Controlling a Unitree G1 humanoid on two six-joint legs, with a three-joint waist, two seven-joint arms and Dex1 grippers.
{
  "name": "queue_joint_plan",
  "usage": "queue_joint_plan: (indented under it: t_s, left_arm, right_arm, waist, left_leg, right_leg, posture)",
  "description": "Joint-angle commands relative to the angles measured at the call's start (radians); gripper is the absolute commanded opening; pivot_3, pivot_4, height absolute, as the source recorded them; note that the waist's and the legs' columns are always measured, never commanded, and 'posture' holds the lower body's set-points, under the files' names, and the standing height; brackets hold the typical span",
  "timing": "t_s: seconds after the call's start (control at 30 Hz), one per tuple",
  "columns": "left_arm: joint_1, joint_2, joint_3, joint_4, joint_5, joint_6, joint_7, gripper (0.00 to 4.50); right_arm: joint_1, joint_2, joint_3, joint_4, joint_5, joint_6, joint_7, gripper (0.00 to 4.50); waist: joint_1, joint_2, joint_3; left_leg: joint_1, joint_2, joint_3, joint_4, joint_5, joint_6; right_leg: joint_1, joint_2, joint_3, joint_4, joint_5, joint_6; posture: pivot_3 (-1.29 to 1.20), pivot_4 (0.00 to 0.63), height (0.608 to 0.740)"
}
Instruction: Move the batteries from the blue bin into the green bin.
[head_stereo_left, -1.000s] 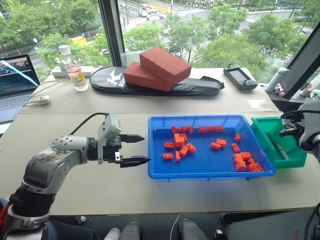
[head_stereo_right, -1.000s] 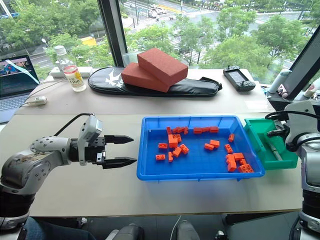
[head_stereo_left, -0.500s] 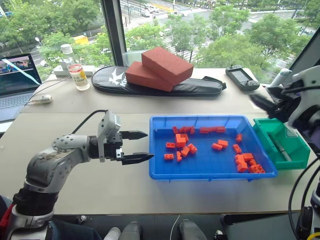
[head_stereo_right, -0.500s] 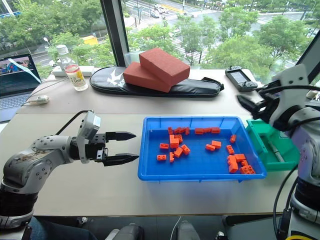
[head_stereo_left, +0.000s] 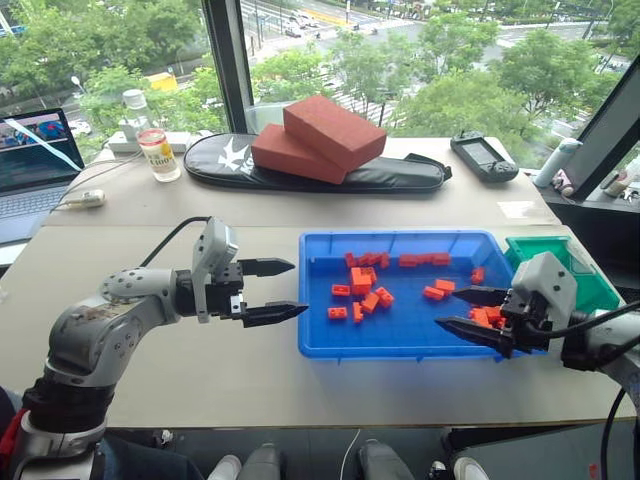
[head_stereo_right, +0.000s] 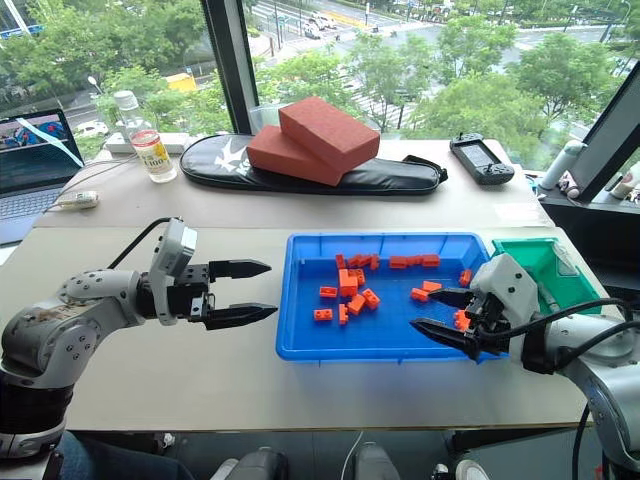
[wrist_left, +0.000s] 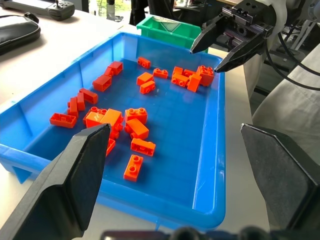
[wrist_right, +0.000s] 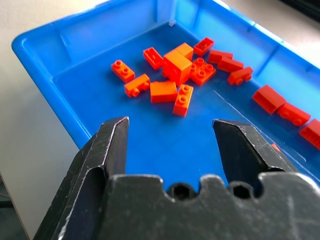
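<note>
My right gripper (head_stereo_left: 463, 311) has its two black fingers spread wide with nothing between them, hanging over the right end of the blue bin (head_stereo_left: 392, 339) and pointing left across it. My left gripper (head_stereo_left: 277, 291) is likewise spread and empty, level above the table (head_stereo_left: 190, 380) just left of the bin's left wall.

In the blue bin I count roughly twenty orange blocks (wrist_left: 136, 128), in a cluster at the left, a row along the far wall and a heap under my right gripper that I can't count properly. I can pick out no batteries among them. The green bin (head_stereo_left: 545, 246) touches the blue bin's right end; my right arm covers only its near part, and part of a thin greyish object shows inside.

Beyond: two red bricks (head_stereo_left: 318, 137) on one black bag (head_stereo_left: 404, 172), one handheld controller (head_stereo_left: 483, 156), one bottle (head_stereo_left: 152, 141) whose label I can't read, one laptop (head_stereo_left: 35, 162) cut off at the edge.
</note>
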Motion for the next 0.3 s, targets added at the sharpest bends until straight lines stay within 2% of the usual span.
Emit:
queue_joint_plan:
  t_s: [0.03,0.3]
  left_arm:
    - [-0.005,0.009,0.009,-0.018,-0.004,-0.012,-0.007,4.5]
    - [-0.003,0.003,0.021,-0.023,-0.039,0.013,-0.007,4.5]
  right_arm:
    - [-0.001,0.005,-0.007,-0.005,0.006,-0.047,-0.007,3.15]
    - [-0.013,0.015,-0.016,-0.003,0.041,-0.069,-0.012,3.15]
  waist:
    - [0.001,0.0,0.0]
    - [0.001,0.0,0.0]
  left_leg:
    - [0.0,0.0,0.0,0.0,0.0,0.0]
    - [0.0,0.0,0.0,0.0,0.0,0.0]
  right_leg:
    - [0.0,0.0,0.0,0.0,0.0,0.0]
    - [0.0,0.0,0.0,0.0,0.0,0.0]
  posture:
    - [0.0,0.15,0.74]
    - [0.0,0.15,0.74]
